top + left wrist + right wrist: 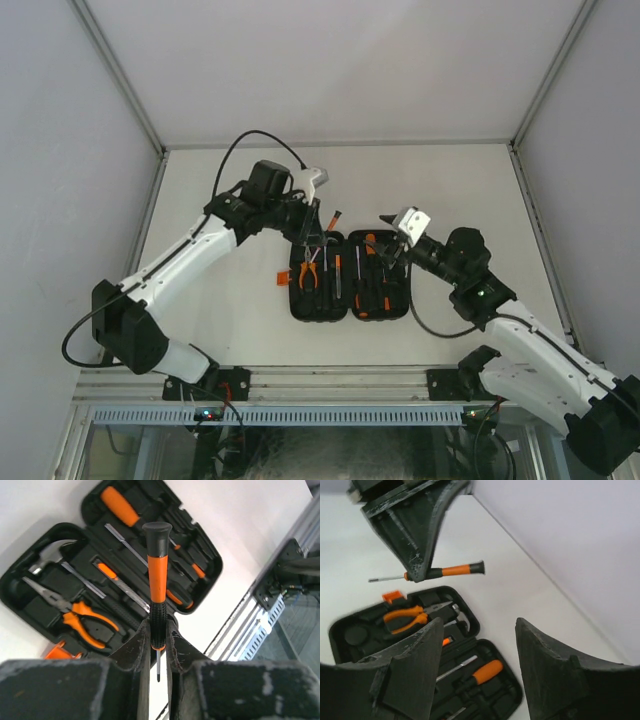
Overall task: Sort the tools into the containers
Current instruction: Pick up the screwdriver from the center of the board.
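One slim screwdriver, orange-and-black handle, pinched in left gripper.

A lab test cell: white table, plain white panels, aluminium frame rail.

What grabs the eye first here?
The left claw pinches a thin orange-and-black screwdriver in the air near the far edge of the open black tool case in the middle of the table. Orange-handled pliers and a hammer sit in the case's left half. The right claw hangs open and empty over its right half.
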